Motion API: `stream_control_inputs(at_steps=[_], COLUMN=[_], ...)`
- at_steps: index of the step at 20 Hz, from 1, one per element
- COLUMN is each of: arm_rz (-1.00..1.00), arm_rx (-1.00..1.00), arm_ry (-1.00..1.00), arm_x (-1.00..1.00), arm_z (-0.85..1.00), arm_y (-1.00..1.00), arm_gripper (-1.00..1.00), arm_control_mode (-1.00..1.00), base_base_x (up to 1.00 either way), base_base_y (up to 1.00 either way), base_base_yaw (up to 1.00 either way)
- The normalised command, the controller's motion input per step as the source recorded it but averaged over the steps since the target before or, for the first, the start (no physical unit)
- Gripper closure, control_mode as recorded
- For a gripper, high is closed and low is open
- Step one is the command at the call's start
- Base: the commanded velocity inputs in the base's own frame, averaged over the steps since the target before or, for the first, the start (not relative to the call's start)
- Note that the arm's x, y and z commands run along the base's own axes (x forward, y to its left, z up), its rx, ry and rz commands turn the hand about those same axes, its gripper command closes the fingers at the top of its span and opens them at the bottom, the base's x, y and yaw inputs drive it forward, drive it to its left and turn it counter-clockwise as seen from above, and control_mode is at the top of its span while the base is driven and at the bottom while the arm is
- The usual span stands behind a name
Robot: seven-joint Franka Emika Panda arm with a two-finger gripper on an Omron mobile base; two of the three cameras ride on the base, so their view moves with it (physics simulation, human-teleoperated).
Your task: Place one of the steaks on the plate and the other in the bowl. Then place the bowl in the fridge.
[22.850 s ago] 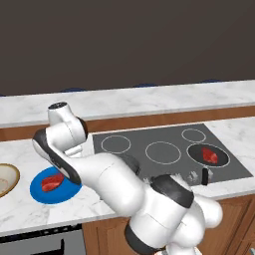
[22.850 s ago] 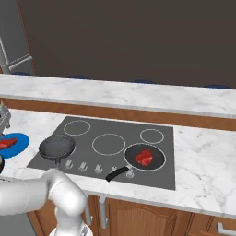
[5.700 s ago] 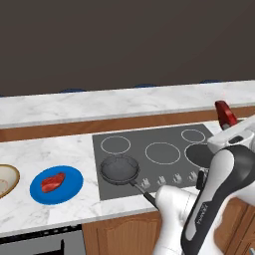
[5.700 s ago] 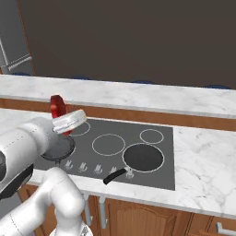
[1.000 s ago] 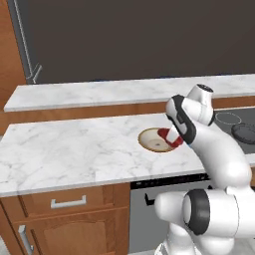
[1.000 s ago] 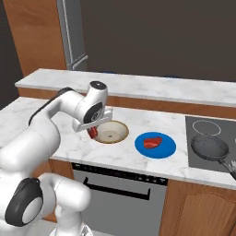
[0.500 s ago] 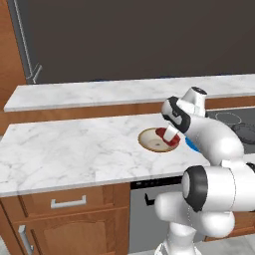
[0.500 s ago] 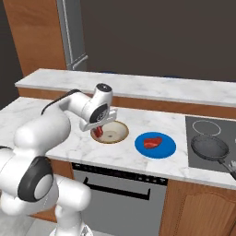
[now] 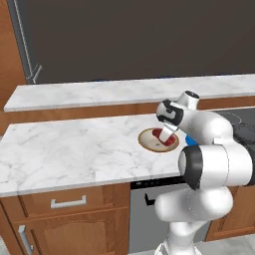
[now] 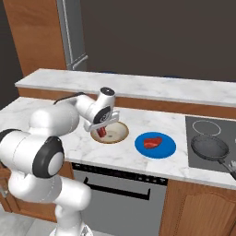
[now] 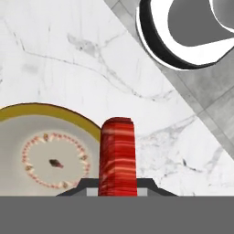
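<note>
My gripper (image 10: 102,127) is shut on one red steak (image 10: 102,132) and holds it on edge just over the beige-tan bowl (image 10: 118,134). In the left base view the gripper (image 9: 165,133) and that steak (image 9: 161,135) hang above the bowl (image 9: 149,142). The hand view has the steak (image 11: 118,154) standing upright between the fingers, beside the bowl's brown rim (image 11: 50,109). The other steak (image 10: 152,141) lies flat on the blue plate (image 10: 168,147), right of the bowl. The grey fridge (image 10: 73,33) stands at the back left.
A dark frying pan (image 10: 209,147) sits on the cooktop (image 10: 203,126) at the right. A raised marble ledge (image 10: 152,87) runs behind the counter. Bare marble counter (image 9: 69,149) stretches left of the bowl. An oven front (image 10: 120,193) lies below the counter edge.
The gripper has carried the held steak a little left and down, still over the bowl. The arm has folded in closer. Plate and bowl have not moved.
</note>
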Motion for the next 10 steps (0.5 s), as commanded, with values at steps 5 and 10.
stream_control_inputs(at_steps=[5,10], arm_rz=[0.0,0.0], arm_rx=[0.0,0.0], arm_ry=[0.0,0.0], arm_x=[0.43,0.42], arm_z=[-0.28,-0.3], arm_y=[-0.01,0.0], arm_gripper=[1.0,1.0], arm_control_mode=[-1.0,-1.0], base_base_x=[0.0,0.0], base_base_y=[0.0,0.0], base_base_yaw=[0.0,0.0])
